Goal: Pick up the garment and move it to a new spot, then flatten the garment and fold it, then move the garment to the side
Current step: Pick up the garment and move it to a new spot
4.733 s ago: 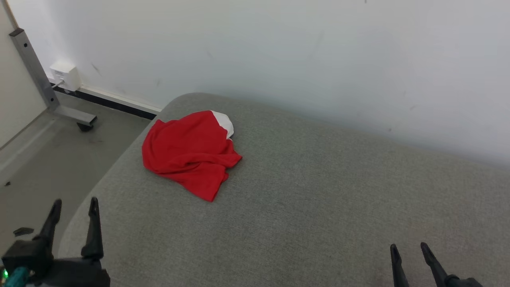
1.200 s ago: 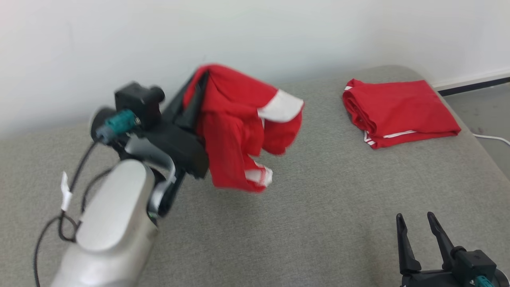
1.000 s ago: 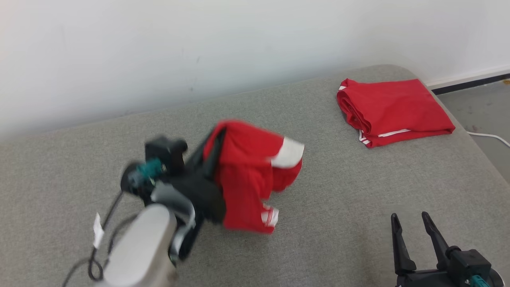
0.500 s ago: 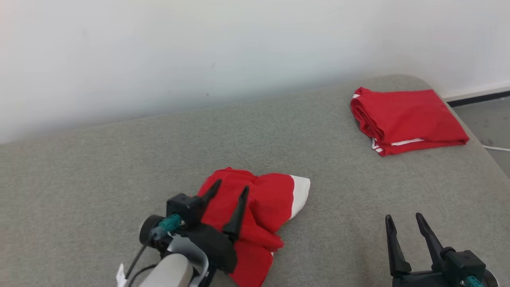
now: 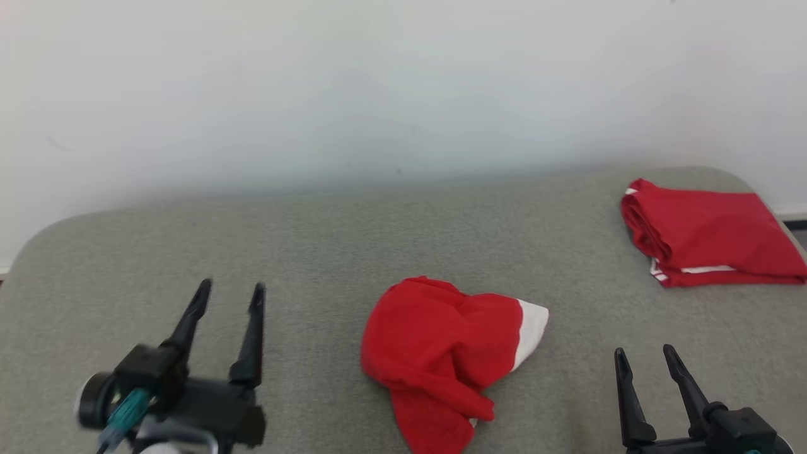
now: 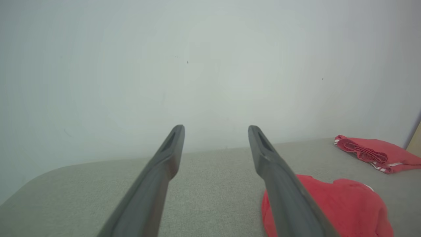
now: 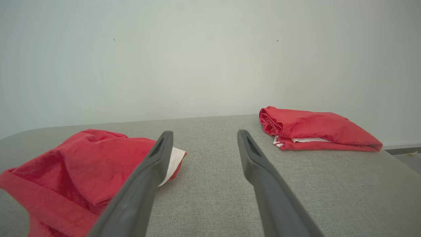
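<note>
**Colleague:** Where are your two grippers, and how do they stand?

**Operator:** In my head view the left gripper (image 5: pixel 231 287) sits low on the left, over the grey fabric-covered surface (image 5: pixel 315 246). Its jaws are spread wide with nothing between them. The right gripper (image 5: pixel 644 350) sits low on the right, jaws likewise spread and empty. Both pairs of jaws point toward the pale wall (image 5: pixel 378 82) behind the surface.

**Colleague:** And the garment you are working on?

**Operator:** The crumpled red garment (image 5: pixel 441 353) lies on the surface between my two pairs of jaws, touching neither. It is a loose heap, with a white panel (image 5: pixel 533 328) on the side nearer the right jaws. In my left wrist view it lies low and just to the right of the left jaws, partly hidden behind the right-hand jaw. In my right wrist view it lies to the left of the right jaws, and the left-hand jaw crosses in front of the white panel.

**Colleague:** Is anything else on the surface?

**Operator:** A folded red garment (image 5: pixel 712 236) with thin white stripes along one edge lies beyond the right jaws and off to their right. It is near the far right corner of the surface, well apart from the crumpled one. From the left jaws it is far off to the right, past the heap.
</note>
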Available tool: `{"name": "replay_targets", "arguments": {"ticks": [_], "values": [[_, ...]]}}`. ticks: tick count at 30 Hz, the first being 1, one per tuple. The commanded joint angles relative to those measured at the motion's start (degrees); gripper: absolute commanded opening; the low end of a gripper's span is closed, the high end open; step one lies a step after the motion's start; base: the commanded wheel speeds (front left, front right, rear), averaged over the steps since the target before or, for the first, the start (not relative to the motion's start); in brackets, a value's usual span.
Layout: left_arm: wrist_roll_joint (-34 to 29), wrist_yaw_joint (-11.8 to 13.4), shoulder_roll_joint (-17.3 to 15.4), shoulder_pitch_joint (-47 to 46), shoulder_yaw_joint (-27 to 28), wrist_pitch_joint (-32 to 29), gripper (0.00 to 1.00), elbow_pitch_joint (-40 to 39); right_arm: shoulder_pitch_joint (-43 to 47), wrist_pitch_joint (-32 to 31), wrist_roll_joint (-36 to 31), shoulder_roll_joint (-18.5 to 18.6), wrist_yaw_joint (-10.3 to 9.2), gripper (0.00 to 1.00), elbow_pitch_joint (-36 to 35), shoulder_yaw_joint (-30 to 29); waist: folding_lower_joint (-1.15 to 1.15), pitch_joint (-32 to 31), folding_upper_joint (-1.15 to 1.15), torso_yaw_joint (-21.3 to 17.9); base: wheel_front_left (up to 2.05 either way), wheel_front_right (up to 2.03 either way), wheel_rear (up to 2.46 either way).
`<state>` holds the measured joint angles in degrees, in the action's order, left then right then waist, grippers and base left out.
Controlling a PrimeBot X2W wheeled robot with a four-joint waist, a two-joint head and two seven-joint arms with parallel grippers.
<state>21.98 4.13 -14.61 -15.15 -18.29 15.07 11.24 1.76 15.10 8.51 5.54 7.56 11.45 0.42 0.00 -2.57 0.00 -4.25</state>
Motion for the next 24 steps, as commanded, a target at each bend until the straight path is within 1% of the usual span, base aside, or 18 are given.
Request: {"name": "replay_targets", "arguments": {"ticks": [1, 6, 9, 12, 18, 24], "values": [[-0.5, 0.43, -1.14, 2.58, 1.06, 0.09, 1.0, -1.18, 0.75, 0.05, -0.26, 0.26, -0.12, 1.0, -0.39, 0.12, 0.0, -1.75, 0.0, 2.83, 0.0, 0.0, 0.0], [-1.02, 1.37, -3.39, 9.41, 5.2, 0.09, 1.0, -5.45, 1.19, -0.08, -0.4, 0.12, -0.12, 1.0, -1.04, 0.48, 0.0, -2.6, 0.0, 4.6, 0.0, 0.0, 0.0], [-1.04, 1.56, -3.94, 13.62, 7.69, 0.09, 1.0, -7.79, 1.9, -0.15, 0.02, 0.29, -0.12, 1.0, -1.5, 0.22, 0.0, -2.82, 0.0, 5.33, 0.0, 0.0, 0.0], [-0.71, 0.94, -3.92, 16.75, 9.45, 0.09, 1.0, -9.28, 2.42, -0.17, 0.22, 0.36, -0.12, 1.0, -2.19, 0.11, 0.0, -2.88, 0.0, 5.72, 0.0, 0.0, 0.0], [-0.08, -0.92, -1.87, 21.15, 11.34, 0.1, 1.0, -10.32, 3.82, -0.53, 0.68, 0.37, -0.12, 1.0, -3.19, -0.71, 0.0, -2.83, 0.0, 5.81, 0.0, 0.0, 0.0], [-0.5, -3.18, 0.52, 22.35, 12.99, 0.1, 1.0, -9.56, 4.72, -0.71, 0.56, -0.16, -0.12, 1.0, -3.86, -1.17, 0.0, -2.82, 0.0, 5.56, 0.0, 0.0, 0.0]]}}
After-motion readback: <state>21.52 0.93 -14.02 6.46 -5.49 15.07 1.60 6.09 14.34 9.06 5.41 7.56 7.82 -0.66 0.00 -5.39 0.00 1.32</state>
